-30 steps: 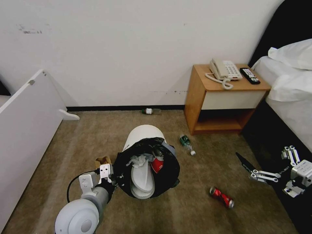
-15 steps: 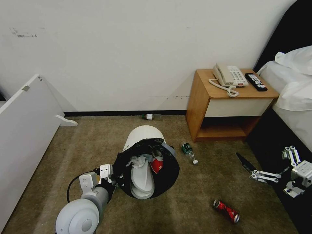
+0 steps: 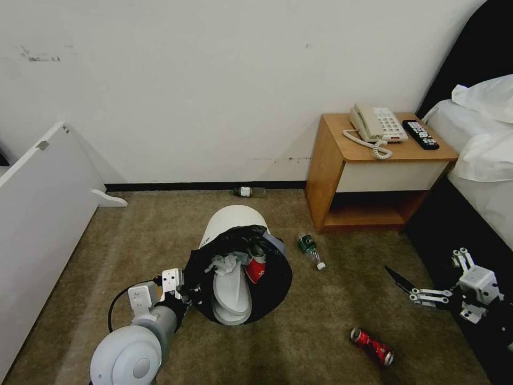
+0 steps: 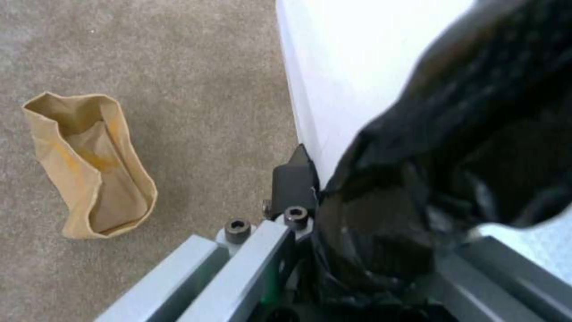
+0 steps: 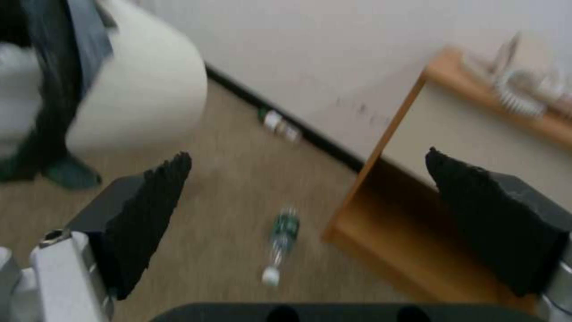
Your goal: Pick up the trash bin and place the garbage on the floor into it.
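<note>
Beige-brown carpet floor (image 3: pixel 133 235), hotel room, white wall behind. Small round white plastic trash bin with black liner (image 3: pixel 235 222) hangs tilted, mouth toward my head camera, so I can see a white slipper (image 3: pixel 230 294), tissue and something red already inside. My left claw (image 3: pixel 179 291) is pinching its bagged rim, keeping the bin near the remaining litter. Brown paper bag (image 4: pixel 89 165) lies just beside. Green-labelled bottle (image 3: pixel 310 250) near the wooden nightstand (image 3: pixel 326 166); crushed red can (image 3: pixel 372 346) closer. Right claw (image 3: pixel 409 283) spread wide, raised, facing the bottle; I judge that one next.
</note>
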